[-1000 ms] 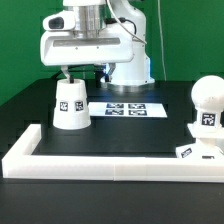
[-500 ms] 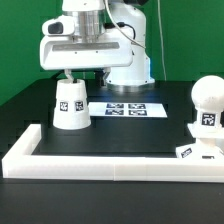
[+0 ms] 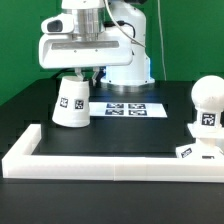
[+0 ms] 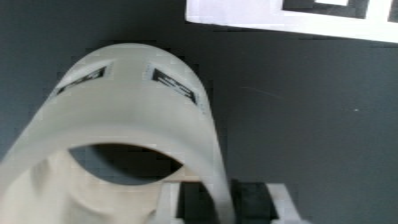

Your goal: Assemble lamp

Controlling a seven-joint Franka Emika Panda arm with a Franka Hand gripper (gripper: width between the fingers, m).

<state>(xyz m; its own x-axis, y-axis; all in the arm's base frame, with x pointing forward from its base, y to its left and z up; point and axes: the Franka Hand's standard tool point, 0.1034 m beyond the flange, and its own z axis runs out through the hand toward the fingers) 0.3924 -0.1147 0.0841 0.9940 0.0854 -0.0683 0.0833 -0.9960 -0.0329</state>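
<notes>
The white tapered cone shade [image 3: 72, 103] stands on the black table at the exterior view's left, now tilted, its bottom edge lifted on one side. My gripper [image 3: 82, 74] is right above it and is shut on the shade's rim. In the wrist view the shade [image 4: 125, 130] fills the left and middle of the picture, with its dark opening near my fingers [image 4: 199, 203], one inside the wall and one outside. The rounded bulb [image 3: 207, 98] sits on the flat square base [image 3: 200, 143] at the exterior view's right.
The marker board [image 3: 126, 108] lies flat behind the shade, and shows in the wrist view [image 4: 294, 15]. Long white bars [image 3: 110, 162] edge the table along the front and the exterior view's left. The robot's white pedestal [image 3: 128, 62] stands behind.
The shade has tipped and risen a little off the table in my grip. The gripper has barely moved.
</notes>
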